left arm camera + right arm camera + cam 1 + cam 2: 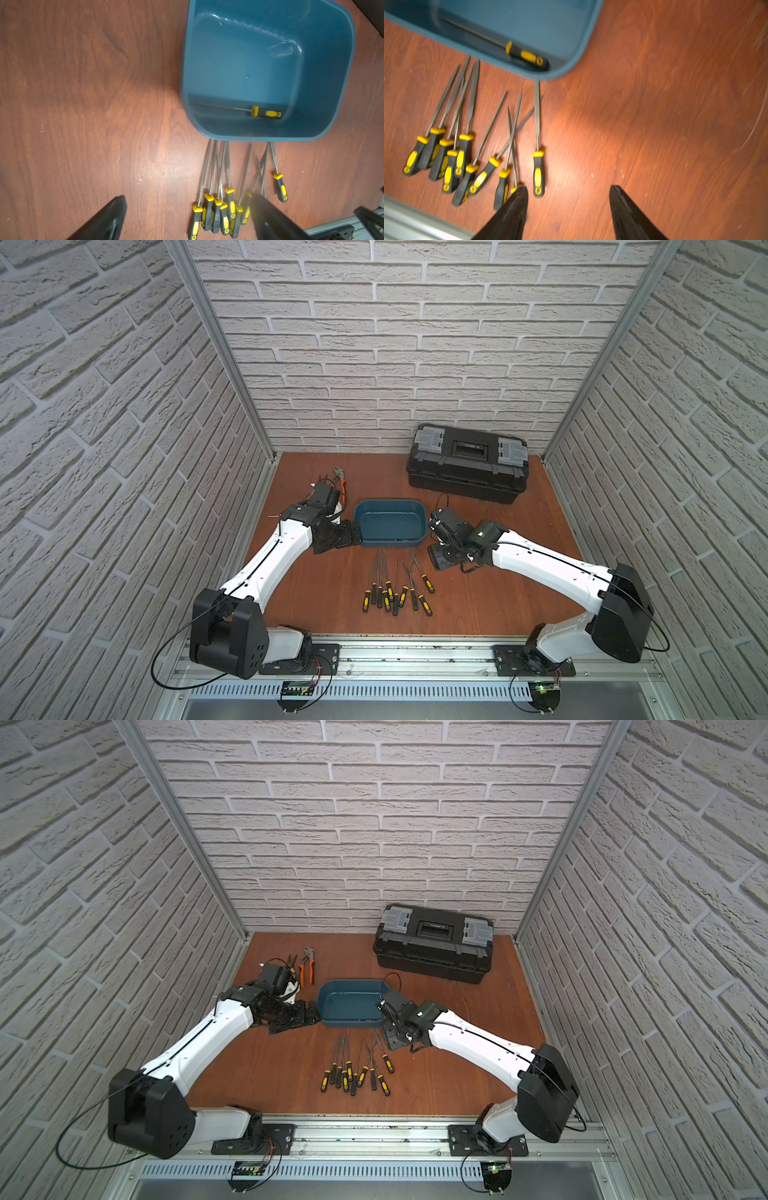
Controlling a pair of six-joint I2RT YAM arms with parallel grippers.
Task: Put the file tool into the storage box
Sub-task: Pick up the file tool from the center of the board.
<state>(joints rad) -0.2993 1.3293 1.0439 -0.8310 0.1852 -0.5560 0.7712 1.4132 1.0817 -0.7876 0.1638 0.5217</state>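
One file tool (267, 113) lies flat inside the storage box (388, 522), against the long wall nearest the robot, with its handle toward the right arm's end. The box is a single shallow teal plastic tub with rounded corners and a smooth, glossy inside. Just in front of it on the surface (519, 572), reddish-brown wood grain, lie ten more files (538, 172), by count in the right wrist view. They have slim grey steel shafts and black-and-yellow grips, tips toward the box, several crossing or touching, and one grip is half hidden behind a finger. The right end effector (569, 189) hangs beside this cluster, jaws spread with nothing between them. The left end effector (189, 199) sits at the box's other short end, also spread and empty. Farther back stand one black toolbox (467, 470) with two grey latches and orange-handled pliers (307, 969).
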